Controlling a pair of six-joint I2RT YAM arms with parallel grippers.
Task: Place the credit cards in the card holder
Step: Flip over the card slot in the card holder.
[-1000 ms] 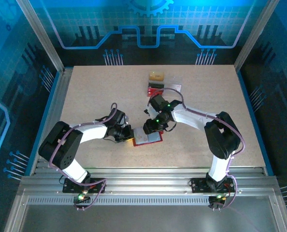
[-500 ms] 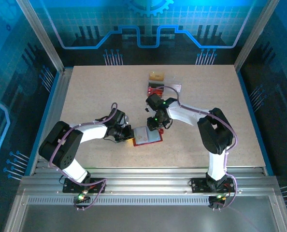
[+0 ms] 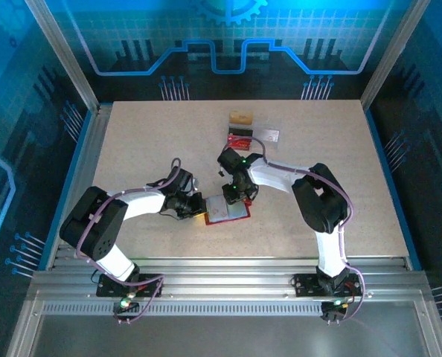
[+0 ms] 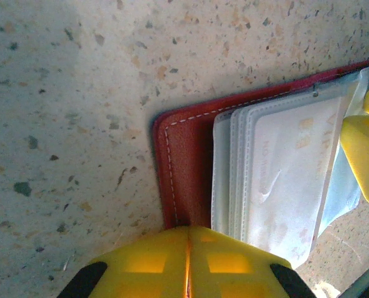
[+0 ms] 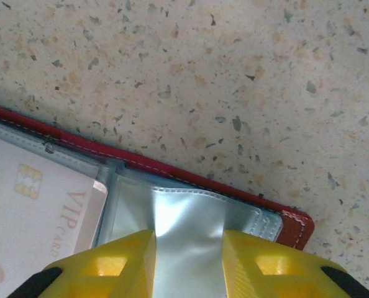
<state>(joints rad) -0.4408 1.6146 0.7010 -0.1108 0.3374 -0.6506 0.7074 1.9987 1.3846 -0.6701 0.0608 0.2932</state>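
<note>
White arms (image 3: 143, 202), black joints, purple cables (image 3: 284, 168), yellow gripper fingers (image 4: 141, 264).

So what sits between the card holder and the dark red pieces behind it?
The right gripper and its wrist, tips at the card holder's far edge; the top view shows it.

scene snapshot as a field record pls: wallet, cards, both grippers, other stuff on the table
card holder: dark red leather-like folding wallet, lying open on the speckled table
cards: pale whitish plastic card marked VIP, lying among the wallet's sleeves
left gripper: shut on the wallet's edge
right gripper: jaws apart, a clear plastic sleeve between its fingers
far side: small tan block, dark red ribbed pieces, clear plastic box
</note>
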